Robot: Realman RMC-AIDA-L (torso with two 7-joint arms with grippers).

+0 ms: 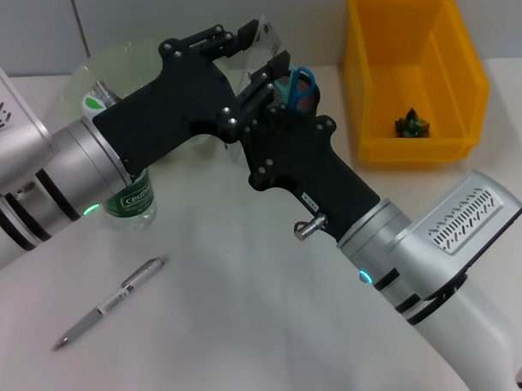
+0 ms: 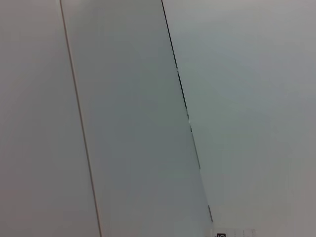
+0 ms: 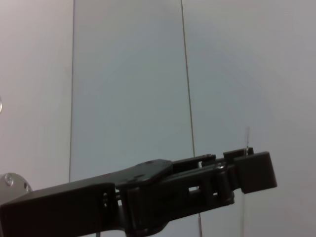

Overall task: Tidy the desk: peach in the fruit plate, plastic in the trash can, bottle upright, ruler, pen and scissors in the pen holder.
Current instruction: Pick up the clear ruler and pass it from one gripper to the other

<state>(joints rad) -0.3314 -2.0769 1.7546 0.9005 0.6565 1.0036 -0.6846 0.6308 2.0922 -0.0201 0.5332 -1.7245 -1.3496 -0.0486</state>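
Note:
My left gripper is raised over the back of the desk and is shut on the clear ruler. The right wrist view shows that gripper with the ruler's thin edge sticking out of it. My right gripper is just below it, next to the black pen holder, which holds the blue scissors. The bottle stands upright, partly behind my left arm. The pen lies on the desk at the front left. The fruit plate is at the back left. The peach is hidden.
The yellow trash can stands at the back right with a dark green scrap inside. Both arms cross over the middle of the desk. The left wrist view shows only the wall and a corner of the ruler.

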